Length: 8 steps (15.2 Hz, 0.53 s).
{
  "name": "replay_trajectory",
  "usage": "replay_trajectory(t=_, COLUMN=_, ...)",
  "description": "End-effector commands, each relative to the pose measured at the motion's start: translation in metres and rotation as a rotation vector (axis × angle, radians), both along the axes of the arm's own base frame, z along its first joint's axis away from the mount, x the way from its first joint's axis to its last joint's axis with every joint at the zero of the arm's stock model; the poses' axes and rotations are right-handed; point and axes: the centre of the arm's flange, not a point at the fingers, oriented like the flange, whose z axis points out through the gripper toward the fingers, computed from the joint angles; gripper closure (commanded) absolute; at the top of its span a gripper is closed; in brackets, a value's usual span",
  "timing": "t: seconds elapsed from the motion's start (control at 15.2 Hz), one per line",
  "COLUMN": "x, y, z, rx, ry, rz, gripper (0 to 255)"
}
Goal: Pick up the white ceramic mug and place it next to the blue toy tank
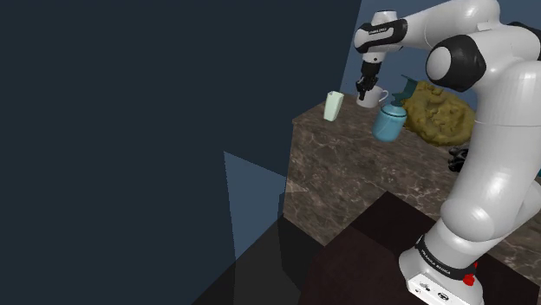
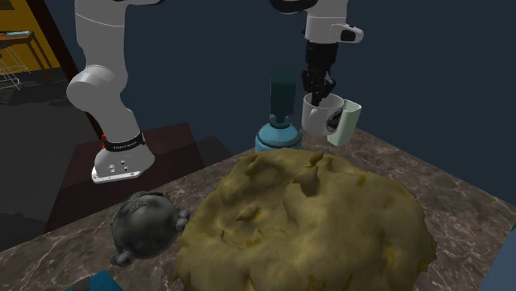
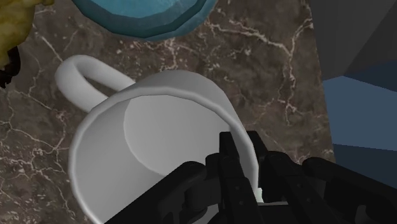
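White and thin-walled: grips the mug point(image 3: 159, 146) by its rim with the black gripper point(image 3: 247, 158); risks swinging, slipping from an off-centre pinch on lifting.

The white Franka arm with dark joints point(image 1: 498, 165) is seen rising from its white base flange point(image 1: 438, 269), folded over at the elbow and stretched toward the shoulder view's upper left. The wrist is turned down, so that the all-black two-finger gripper point(image 1: 368, 88) is pointed almost straight downward; the same upright hang is shown in the second exterior view point(image 2: 318, 91). In the wrist view the gripper point(image 3: 246, 145) is seen closed narrowly: one black finger point(image 3: 230, 159) is set inside the wall of the white handled mug point(image 3: 146, 127), the other outside it, and the wall is clasped between them.
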Motion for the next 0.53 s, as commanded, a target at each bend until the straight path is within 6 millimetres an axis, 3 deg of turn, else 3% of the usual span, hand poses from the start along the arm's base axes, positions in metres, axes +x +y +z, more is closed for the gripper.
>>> replay_trajectory(t=0.0, x=0.0, y=0.0, z=0.011, rx=0.0, ry=0.0, rz=0.0, gripper=255)
replay_trajectory(t=0.46, x=0.0, y=0.0, z=0.048, rx=0.0, ry=0.0, rz=0.0, gripper=255)
